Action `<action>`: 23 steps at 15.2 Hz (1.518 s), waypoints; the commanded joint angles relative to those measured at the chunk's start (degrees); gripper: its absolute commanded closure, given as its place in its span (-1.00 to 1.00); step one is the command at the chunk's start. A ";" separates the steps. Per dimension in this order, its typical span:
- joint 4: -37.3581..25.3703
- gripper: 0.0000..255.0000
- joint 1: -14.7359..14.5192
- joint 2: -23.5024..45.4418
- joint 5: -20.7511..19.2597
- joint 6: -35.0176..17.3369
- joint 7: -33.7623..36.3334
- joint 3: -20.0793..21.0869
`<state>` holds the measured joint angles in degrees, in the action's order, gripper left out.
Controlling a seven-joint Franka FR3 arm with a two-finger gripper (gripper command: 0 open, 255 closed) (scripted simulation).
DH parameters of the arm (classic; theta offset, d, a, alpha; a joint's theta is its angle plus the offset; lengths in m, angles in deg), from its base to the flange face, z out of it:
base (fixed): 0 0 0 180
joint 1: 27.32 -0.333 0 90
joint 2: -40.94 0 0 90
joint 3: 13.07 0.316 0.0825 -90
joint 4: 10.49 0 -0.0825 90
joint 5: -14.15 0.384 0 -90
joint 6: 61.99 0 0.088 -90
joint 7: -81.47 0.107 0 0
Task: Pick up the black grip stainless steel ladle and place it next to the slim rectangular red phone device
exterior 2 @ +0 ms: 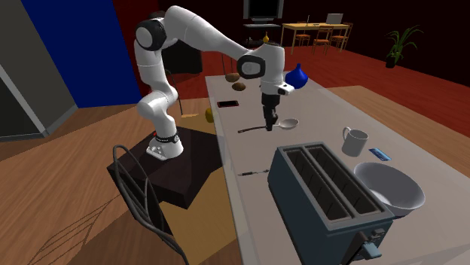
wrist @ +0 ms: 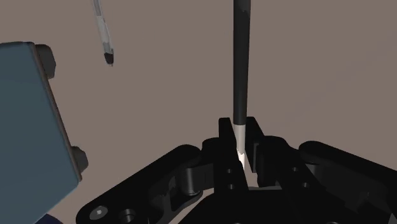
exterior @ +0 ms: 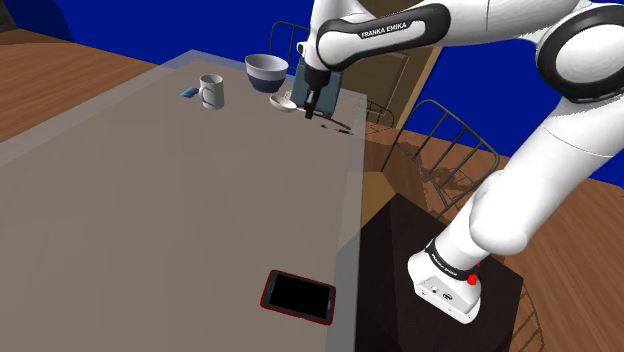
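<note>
The ladle lies on the grey table (exterior: 150,200), its steel bowl (exterior: 284,101) toward the mug and its black grip (exterior: 338,126) pointing at the table edge. In the second exterior view the ladle's bowl (exterior 2: 288,123) and grip (exterior 2: 251,130) sit either side of my gripper (exterior 2: 269,122). My gripper (wrist: 243,145) is shut on the ladle where the black grip (wrist: 240,63) meets the steel shaft. In the shoulder view the gripper (exterior: 313,104) points straight down beside the toaster. The red-rimmed phone (exterior: 297,296) with its black screen lies flat near the table's front edge, far from the ladle; the phone (exterior 2: 227,104) is beyond the gripper in the second exterior view.
A dark blue toaster (exterior 2: 328,199) stands close to the gripper, with a thin pen-like utensil (exterior 2: 254,172) by the table edge. A white mug (exterior: 211,91), a white bowl (exterior: 267,72) and a small blue item (exterior: 188,93) stand further back. A wire chair (exterior 2: 143,199) is beside the table.
</note>
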<state>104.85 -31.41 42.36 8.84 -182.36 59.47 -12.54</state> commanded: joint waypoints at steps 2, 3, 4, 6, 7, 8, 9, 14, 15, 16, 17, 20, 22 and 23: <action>5.56 1.00 -1.63 -4.88 -0.13 -0.40 3.42 1.61; 7.05 1.00 -2.17 -6.20 -0.10 -0.49 4.53 2.20; 8.48 1.00 -2.70 -7.48 -0.03 -0.54 5.66 2.82; 11.14 1.00 -3.79 -9.96 0.21 -0.54 7.92 4.13; 12.38 1.00 -4.35 -11.14 0.39 -0.50 9.06 4.82; 13.55 1.00 -4.91 -12.29 0.59 -0.44 10.20 5.53; 14.66 1.00 -5.49 -13.41 0.84 -0.35 11.36 6.26; 19.22 1.00 -8.54 -18.35 2.51 0.42 17.22 10.20; 19.94 1.00 -9.19 -19.21 2.92 0.63 18.42 11.03; 20.59 1.00 -9.86 -20.01 3.36 0.85 19.64 11.88; 21.17 1.00 -10.53 -20.77 3.81 1.08 20.86 12.75; 22.52 1.00 -12.56 -22.70 5.26 1.83 24.60 15.47; 23.08 1.00 -13.95 -23.70 6.26 2.35 27.17 17.35; 23.26 1.00 -14.62 -24.10 6.77 2.61 28.47 18.32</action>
<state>127.72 -45.17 19.13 14.94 -180.28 86.36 4.67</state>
